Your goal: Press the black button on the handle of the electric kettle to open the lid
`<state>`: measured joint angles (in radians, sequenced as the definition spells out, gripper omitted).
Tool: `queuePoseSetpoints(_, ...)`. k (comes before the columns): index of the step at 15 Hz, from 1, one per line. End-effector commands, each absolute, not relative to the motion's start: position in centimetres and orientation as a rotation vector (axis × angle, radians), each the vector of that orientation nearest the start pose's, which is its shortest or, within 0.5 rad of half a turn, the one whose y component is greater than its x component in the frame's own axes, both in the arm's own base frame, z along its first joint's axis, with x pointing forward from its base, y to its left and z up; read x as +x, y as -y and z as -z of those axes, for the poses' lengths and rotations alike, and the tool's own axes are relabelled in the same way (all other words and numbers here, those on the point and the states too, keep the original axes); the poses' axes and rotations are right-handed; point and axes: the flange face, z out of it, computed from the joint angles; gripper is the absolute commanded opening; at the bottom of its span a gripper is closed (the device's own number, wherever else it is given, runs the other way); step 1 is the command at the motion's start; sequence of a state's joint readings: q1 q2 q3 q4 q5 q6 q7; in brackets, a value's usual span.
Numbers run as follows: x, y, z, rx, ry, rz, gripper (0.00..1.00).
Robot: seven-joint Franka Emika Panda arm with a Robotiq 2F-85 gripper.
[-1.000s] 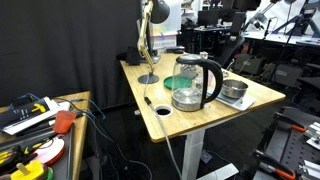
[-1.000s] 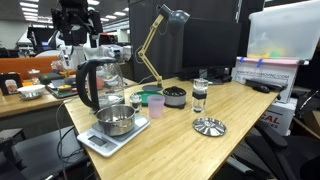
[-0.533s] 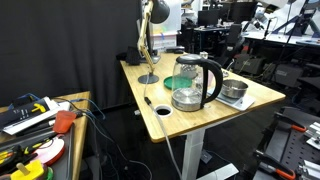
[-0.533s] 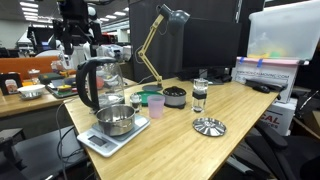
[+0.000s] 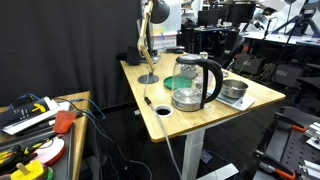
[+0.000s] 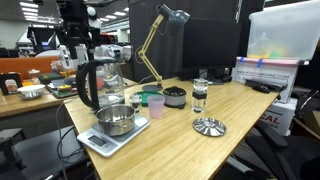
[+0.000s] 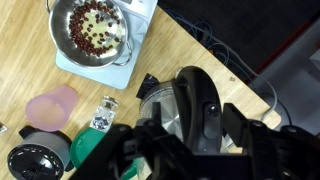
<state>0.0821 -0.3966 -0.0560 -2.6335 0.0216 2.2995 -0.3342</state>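
The electric kettle stands on the wooden table, with a glass body and a black handle; it also shows in an exterior view. In the wrist view I look straight down on it: the dark round lid is shut, and the handle carries a small black button. My gripper hangs above the kettle's top, open and empty. Its jaws stand either side of the handle, clear of it. In an exterior view the gripper is a little above the kettle.
A steel pan with red bits sits on a white scale beside the kettle. A pink cup, a small glass shaker, a green dish, a black round pot, a metal lid and a desk lamp share the table.
The gripper has come down slightly above the kettle. The kettle and the other objects have not moved.
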Motion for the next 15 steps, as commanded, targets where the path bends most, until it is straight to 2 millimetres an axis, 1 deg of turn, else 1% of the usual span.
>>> queuePoseSetpoints(1, 40.6, -1.3, -37.8, -3.089, 0.555, 0.159, 0.35)
queuePoseSetpoints(4, 40.7, -1.5, -37.5, -3.088, 0.555, 0.174, 0.14)
queuePoseSetpoints(6, 40.7, -1.6, -37.3, -3.086, 0.554, 0.180, 0.02)
queuePoseSetpoints(7, 40.7, -1.7, -37.3, -3.087, 0.553, 0.184, 0.00)
queuePoseSetpoints(11, 40.6, -1.7, -38.0, -3.101, 0.533, 0.237, 0.00)
queuePoseSetpoints(15, 39.9, -1.8, -39.0, -3.088, 0.540, 0.260, 0.00)
